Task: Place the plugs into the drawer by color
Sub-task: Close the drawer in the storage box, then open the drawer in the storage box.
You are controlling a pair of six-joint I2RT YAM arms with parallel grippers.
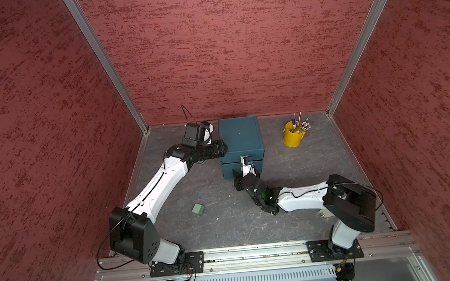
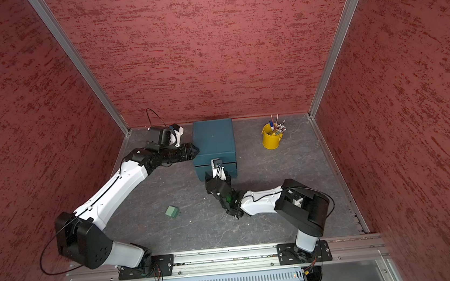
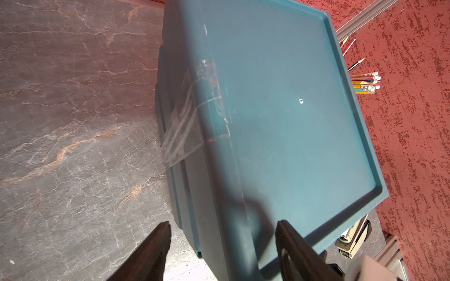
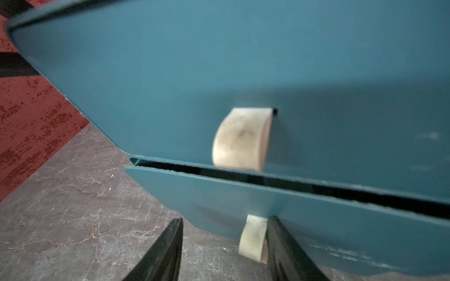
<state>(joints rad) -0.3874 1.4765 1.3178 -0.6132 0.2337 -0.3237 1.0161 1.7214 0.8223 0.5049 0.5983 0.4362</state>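
Grey veined tabletop (image 1: 227, 231), mottled red walls (image 1: 223, 48), teal drawer (image 1: 240, 134), green plug (image 1: 198, 209)

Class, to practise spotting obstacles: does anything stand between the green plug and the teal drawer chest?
Nothing lies on the table between the green plug and the drawer chest. But the right gripper sits at the chest's front, and the lower drawer looks only a crack ajar, too little for a plug.

Dark teal boxy chest of drawers (image 1: 240, 138) at rear. Left gripper (image 1: 224, 147) at its left side; right gripper (image 1: 245, 173) low at its front face, jaws probably apart, hard to read. Small mint-green cube plug (image 1: 198, 209) lies on grey marbled tabletop (image 1: 226, 228), well apart. Yellow pen bucket (image 1: 292, 137) right of chest.
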